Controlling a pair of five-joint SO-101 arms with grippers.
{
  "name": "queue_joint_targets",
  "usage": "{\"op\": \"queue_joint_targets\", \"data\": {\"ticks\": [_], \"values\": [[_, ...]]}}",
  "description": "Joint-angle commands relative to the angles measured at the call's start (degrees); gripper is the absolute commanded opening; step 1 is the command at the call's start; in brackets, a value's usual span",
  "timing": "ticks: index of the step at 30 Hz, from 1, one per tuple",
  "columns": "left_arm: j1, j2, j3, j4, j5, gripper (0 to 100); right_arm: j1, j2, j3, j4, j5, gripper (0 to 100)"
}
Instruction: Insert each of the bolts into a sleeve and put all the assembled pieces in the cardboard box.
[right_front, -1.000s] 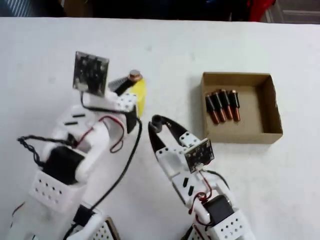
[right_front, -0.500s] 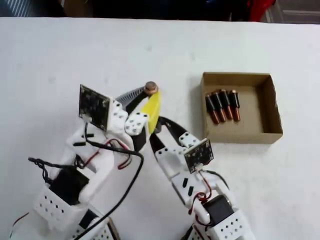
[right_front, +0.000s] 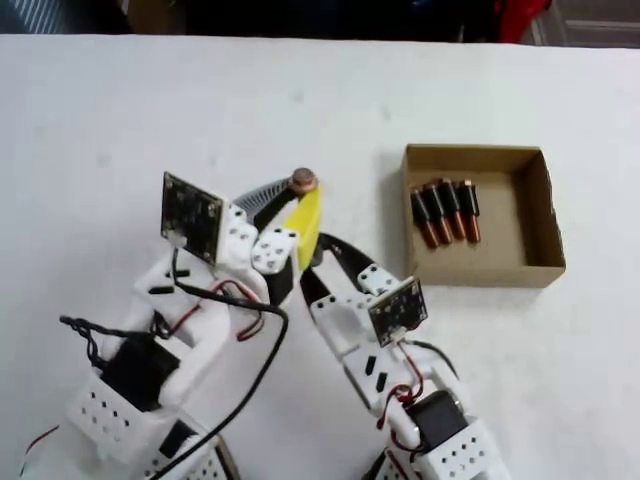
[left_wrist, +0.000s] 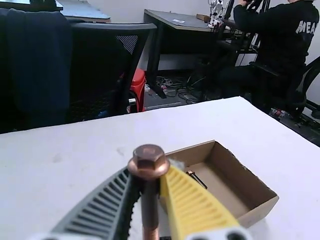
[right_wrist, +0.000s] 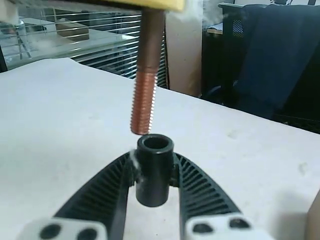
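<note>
Pointing straight down, bolt (right_wrist: 148, 75) above sleeve (right_wrist: 154, 170)

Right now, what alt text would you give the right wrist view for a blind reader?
A black sleeve stands upright in the shut black gripper above a white table. A copper bolt hangs threaded end down, its tip at the sleeve's open top, not yet inside.

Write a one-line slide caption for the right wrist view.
Bolt hangs just above the upright sleeve held in the right gripper.

Bolt (right_wrist: 148, 65) head cut off by right wrist picture edge; boxed pieces (left_wrist: 196, 178) mostly hidden behind left end effector (left_wrist: 149, 180)
</note>
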Motion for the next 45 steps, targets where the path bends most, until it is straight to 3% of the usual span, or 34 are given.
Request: {"op": "queue_joint_targets", "data": {"ticks": [1, 16, 38, 41, 45], "values": [[0.3, -1.5, -0.4, -3.9, -0.4, 2, -0.6, -1.5, 1.2, -0.5, 0.1, 1.7], [0.2, -1.6, 5.2, -9.2, -0.4, 2, -1.9, -1.5, 1.2, -0.6, 0.2, 1.7], [0.5, -1.6, 15.1, -9.1, -0.4, 2, 0.6, -1.5, 1.2, -0.7, 0.1, 1.7], [0.2, -1.6, 15.1, -8.9, -0.4, 9, 0.6, -1.5, 1.2, -0.7, 0.1, 1.7], [0.2, -1.6, 15.0, -6.2, 0.0, 29, 0.6, -1.5, 1.2, -0.7, 0.1, 1.7]]}}
